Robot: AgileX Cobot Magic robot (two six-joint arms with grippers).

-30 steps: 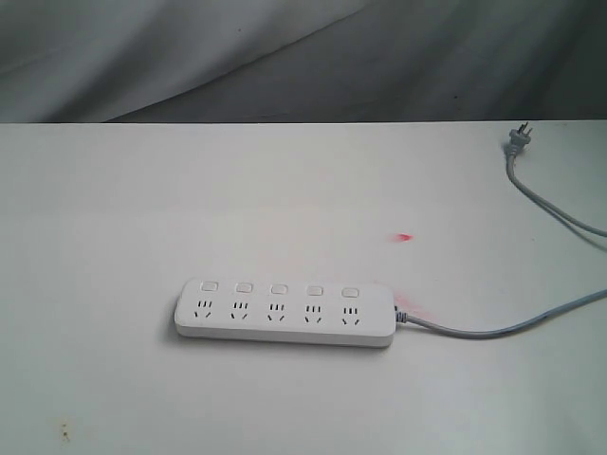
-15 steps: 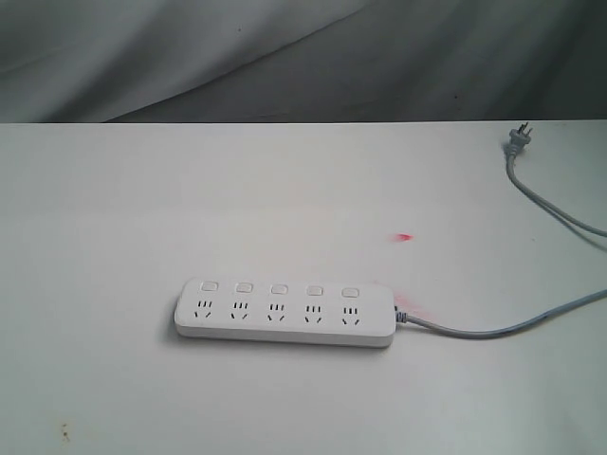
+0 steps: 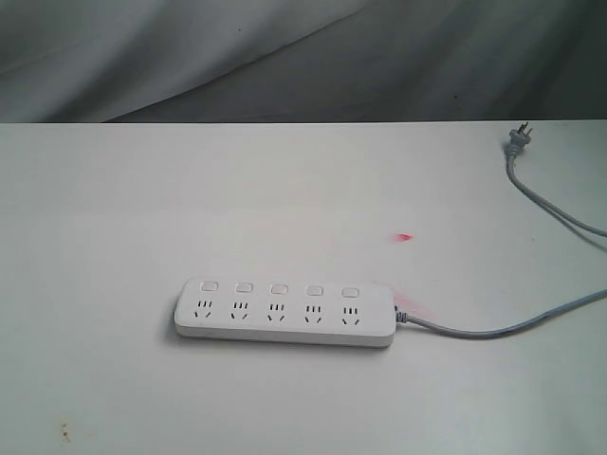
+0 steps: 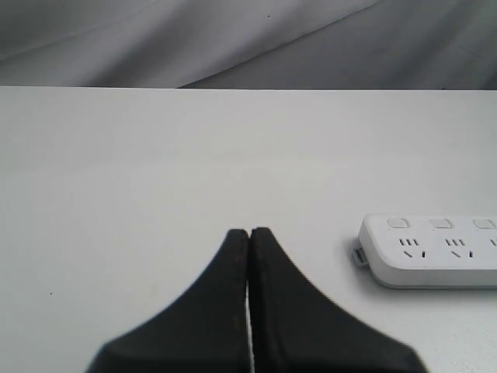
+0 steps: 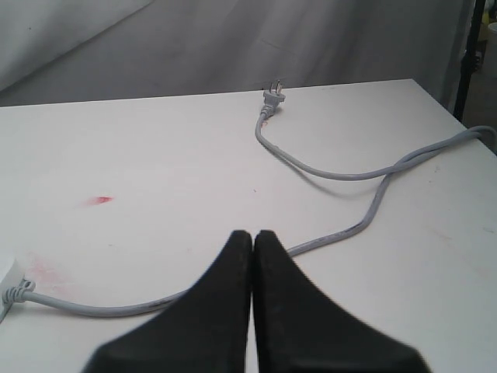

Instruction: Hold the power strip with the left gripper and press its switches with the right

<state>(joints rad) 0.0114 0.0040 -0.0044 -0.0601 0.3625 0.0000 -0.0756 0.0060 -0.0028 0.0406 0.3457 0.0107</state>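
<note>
The white power strip (image 3: pixel 285 313) lies flat on the white table, with its row of switches (image 3: pixel 278 288) along the far side above the sockets. Its grey cord (image 3: pixel 493 330) runs off to the right. Neither arm shows in the exterior view. In the left wrist view my left gripper (image 4: pixel 249 231) is shut and empty, to the left of the power strip's end (image 4: pixel 427 250). My right gripper (image 5: pixel 252 233) is also shut on nothing, above the cord (image 5: pixel 334 233); only the strip's cord end (image 5: pixel 8 268) shows there.
The cord loops across the right of the table to its plug (image 3: pixel 517 140) near the far edge. Small red smears (image 3: pixel 405 237) mark the table right of the strip. Grey cloth (image 3: pixel 285 57) hangs behind the table.
</note>
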